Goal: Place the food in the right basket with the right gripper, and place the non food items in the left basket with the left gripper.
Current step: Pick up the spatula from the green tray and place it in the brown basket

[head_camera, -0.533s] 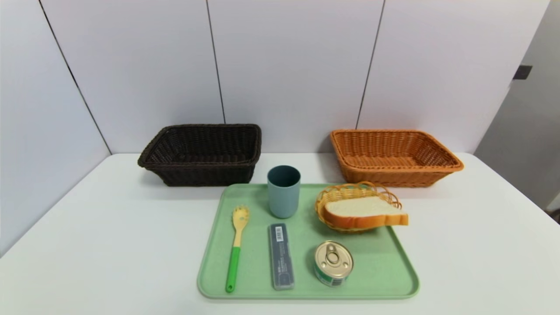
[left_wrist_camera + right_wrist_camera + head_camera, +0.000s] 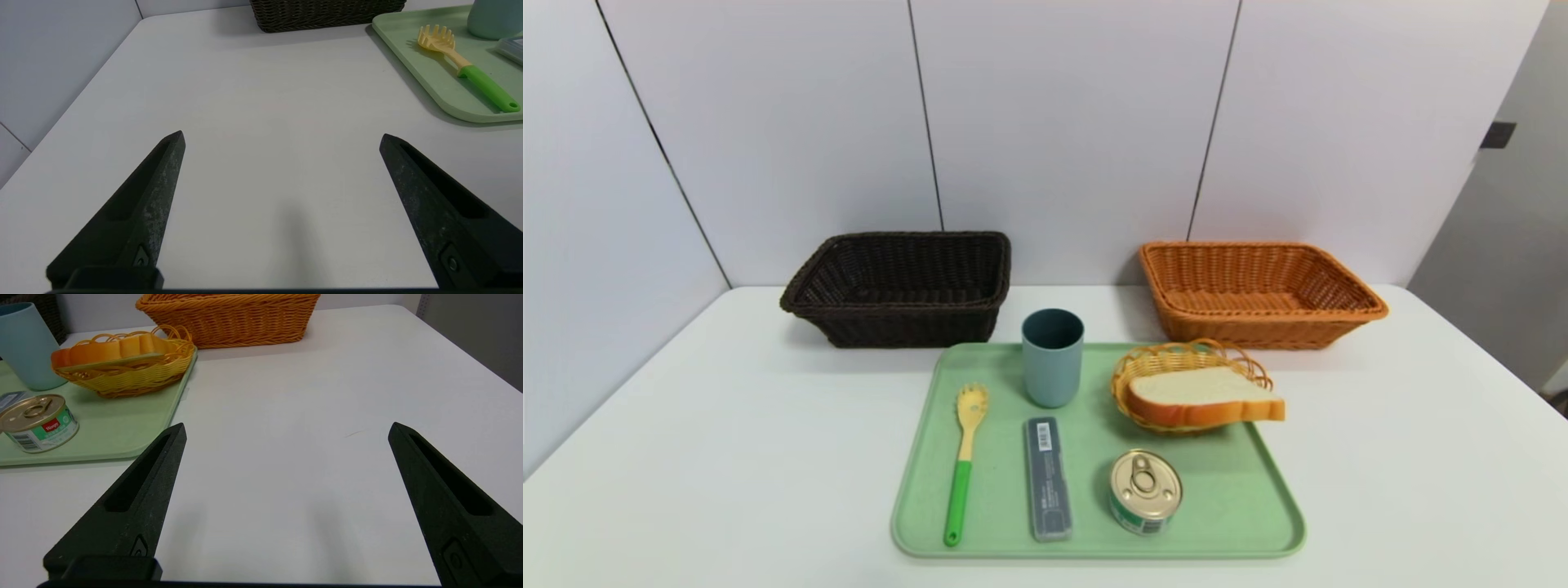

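Green tray [image 2: 1241, 490] sitting untouched; left gripper [image 2: 282, 139] and right gripper [image 2: 286, 430] both hovering wide open over bare surface [image 2: 727, 457]

No visible change: tray [image 2: 1262, 523] contents unmoved (arms out of head view).

On the white bench [image 2: 727, 425], a pale green tray [image 2: 1241, 490] carries a blue-grey cup [image 2: 1052, 358], a yellow pasta spoon [image 2: 962, 457] with a green handle, a grey case [image 2: 1047, 478] and a gold-lidded, green-labelled can [image 2: 1145, 492]. The woven baskets are dark brown [image 2: 898, 286] and orange [image 2: 1258, 290].
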Robot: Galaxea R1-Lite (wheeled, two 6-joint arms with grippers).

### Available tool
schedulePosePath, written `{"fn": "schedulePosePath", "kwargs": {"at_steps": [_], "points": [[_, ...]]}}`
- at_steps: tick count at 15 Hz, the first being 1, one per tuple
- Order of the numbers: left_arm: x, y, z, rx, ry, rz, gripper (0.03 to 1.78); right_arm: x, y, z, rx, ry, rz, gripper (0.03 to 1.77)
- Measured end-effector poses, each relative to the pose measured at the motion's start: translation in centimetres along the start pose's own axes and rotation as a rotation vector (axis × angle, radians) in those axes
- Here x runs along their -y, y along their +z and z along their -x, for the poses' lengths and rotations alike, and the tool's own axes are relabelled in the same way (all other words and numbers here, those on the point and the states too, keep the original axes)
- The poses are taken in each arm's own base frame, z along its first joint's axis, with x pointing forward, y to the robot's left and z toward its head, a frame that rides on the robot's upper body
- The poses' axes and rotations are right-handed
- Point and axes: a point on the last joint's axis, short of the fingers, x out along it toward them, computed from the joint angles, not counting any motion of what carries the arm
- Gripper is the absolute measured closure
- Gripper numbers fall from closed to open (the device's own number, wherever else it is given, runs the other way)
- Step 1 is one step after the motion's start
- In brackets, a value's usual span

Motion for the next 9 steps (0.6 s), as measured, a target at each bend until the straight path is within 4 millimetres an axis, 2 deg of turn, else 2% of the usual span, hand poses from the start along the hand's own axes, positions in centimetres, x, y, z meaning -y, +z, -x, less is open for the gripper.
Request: {"fn": "schedulePosePath", "kwargs": {"at_steps": [4, 6, 9], "points": [[0.0, 0.0, 0.0, -0.002, -0.013, -0.035, 0.12, 0.0, 0.1, 0.0, 0.003, 0.002, -0.002, 0.09], [0.0, 0.6, 0.3, 0.002, -0.02, -0.064, 0.12, -0.1, 1.2, 0.4, 0.031, 0.026, -0.005, 0.09], [-0.1, 3.7, 1.9, 0.027, -0.018, -0.066, 0.12, -0.4, 4.0, 1.2, 0.044, 0.075, -0.008, 0.09]]}}
